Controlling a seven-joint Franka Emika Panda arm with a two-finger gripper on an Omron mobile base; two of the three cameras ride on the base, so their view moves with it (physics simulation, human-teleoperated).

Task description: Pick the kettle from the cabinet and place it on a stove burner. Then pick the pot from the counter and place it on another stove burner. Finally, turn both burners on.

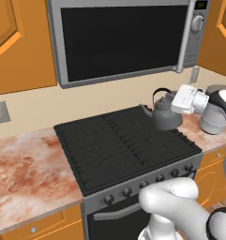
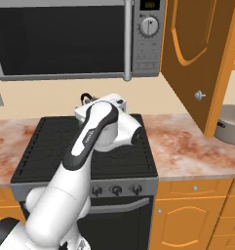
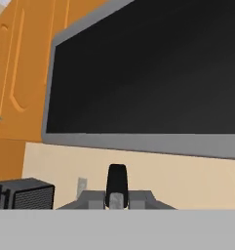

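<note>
Claw closed on kettle handle, above stove burners. Microwave hangs above. Pot sits far right on counter, well apart from kettle.

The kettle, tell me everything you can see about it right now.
The kettle is small, dark grey and metallic-looking, with a rounded body, a curved spout pointing left in the left base view and a tall arched loop handle. It is held upright in the air above the black stove grates, under the microwave. The gripper is at its top by the handle, shut, seemingly on it; the exact contact is hidden. In the right base view the arm covers all but the handle's top.
</note>
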